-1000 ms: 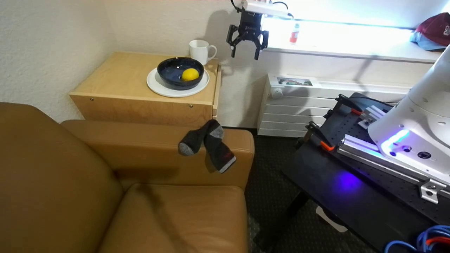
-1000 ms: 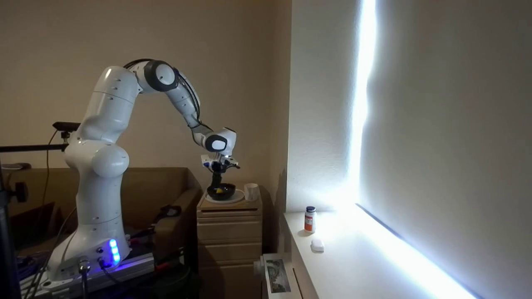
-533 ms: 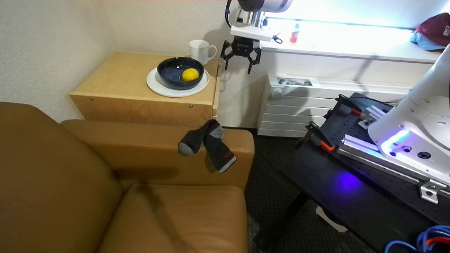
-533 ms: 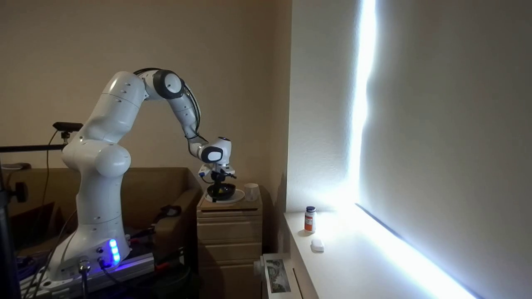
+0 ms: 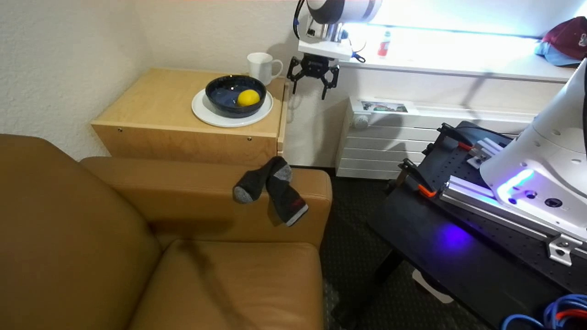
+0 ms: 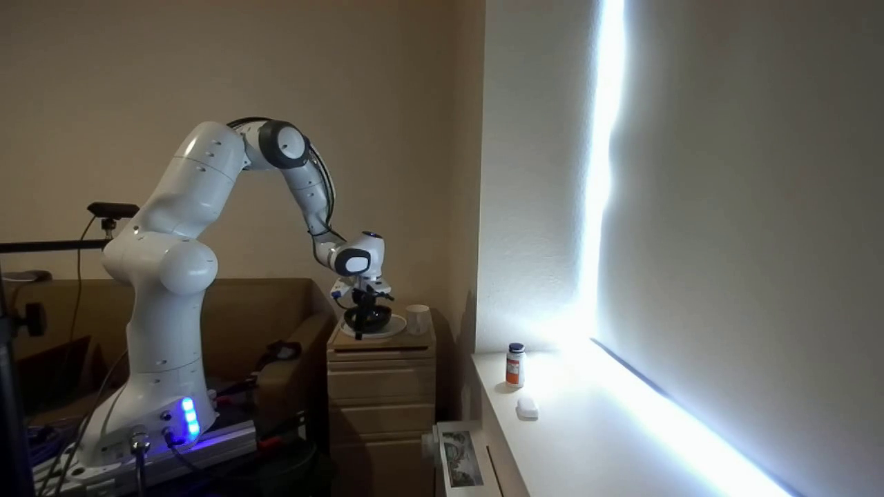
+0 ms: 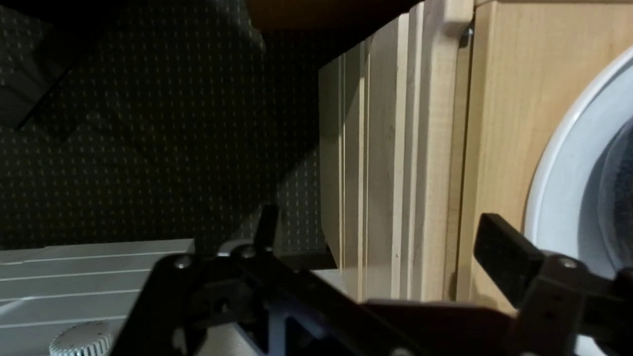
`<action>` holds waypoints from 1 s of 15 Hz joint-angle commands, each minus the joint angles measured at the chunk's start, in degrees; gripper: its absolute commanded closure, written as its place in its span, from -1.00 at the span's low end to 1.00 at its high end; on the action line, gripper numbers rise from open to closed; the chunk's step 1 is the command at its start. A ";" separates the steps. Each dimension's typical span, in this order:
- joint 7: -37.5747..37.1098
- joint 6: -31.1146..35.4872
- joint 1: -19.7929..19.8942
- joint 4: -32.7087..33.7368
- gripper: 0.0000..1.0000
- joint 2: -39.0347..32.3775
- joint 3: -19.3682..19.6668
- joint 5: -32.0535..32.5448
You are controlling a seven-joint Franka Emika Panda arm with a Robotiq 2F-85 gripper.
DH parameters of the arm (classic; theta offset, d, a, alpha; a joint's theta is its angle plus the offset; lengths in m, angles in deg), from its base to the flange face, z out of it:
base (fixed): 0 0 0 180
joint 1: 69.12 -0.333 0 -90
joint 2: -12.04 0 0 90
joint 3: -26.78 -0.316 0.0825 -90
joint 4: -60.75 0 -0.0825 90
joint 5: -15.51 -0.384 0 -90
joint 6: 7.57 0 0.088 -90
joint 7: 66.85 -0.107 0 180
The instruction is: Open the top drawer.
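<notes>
Pale, rough-textured walls [image 5: 59, 59] meet in a corner behind the light-wood counter [image 5: 160, 91]. Just beside it stands a tan sofa [image 5: 220, 279] with a smooth, leathery sheen. A slatted white radiator [image 5: 376, 153] sits below the white sill [image 5: 458, 59]. In an exterior view, a glaring vertical strip of light [image 6: 601, 172] floods part of the sill, leaving the room's far side dim and brownish. The wrist view shows dark carpet [image 7: 148, 123] flecked with pale dots.

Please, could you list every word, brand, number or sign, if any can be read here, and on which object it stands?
No text can be read.
Bottle: label print too small.
Maroon cap: whitish emblem too blurred.
Dark socks: reddish mark too blurred.
Radiator knob: any markings too faint.
</notes>
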 commanded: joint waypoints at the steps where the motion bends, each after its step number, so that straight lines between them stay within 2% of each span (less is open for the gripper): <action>1: -5.88 6.69 -3.43 2.03 -1.00 -5.89 3.07 2.42; 4: -8.96 10.39 -4.91 3.99 -1.00 -9.93 4.17 2.65; 5: -6.90 8.60 -3.36 1.77 -1.00 -7.27 2.76 2.07; 9: -7.19 9.06 -3.61 2.25 -1.00 -8.15 2.83 2.05; 13: -10.71 9.93 -7.57 4.04 -1.00 -10.59 6.99 5.36; 15: -12.64 10.62 -8.31 5.02 -1.00 -11.93 7.63 6.10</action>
